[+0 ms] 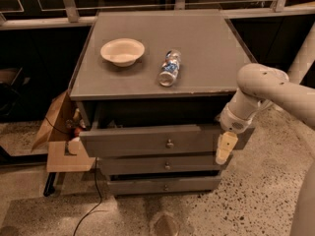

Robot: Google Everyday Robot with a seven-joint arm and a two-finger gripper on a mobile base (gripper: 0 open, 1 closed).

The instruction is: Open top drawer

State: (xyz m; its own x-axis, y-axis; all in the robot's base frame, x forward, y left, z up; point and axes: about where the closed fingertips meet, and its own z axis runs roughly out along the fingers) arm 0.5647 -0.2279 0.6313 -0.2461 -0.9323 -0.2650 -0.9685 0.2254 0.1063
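Top drawer (133, 140): grey, wide, ctr knob (170, 143), sticks out a bit; my gripper (224, 150) under worktop (206, 48) front-right corner, grip state can't tell.

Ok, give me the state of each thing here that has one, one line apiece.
top drawer, pulled part way out.
middle drawer, set back, seemingly shut.
bottom drawer, set back, seemingly shut.
bowl, upright and empty on the cabinet top.
bottle, lying on its side beside the bowl.
gripper, pointing down at the right end of the top drawer's front.
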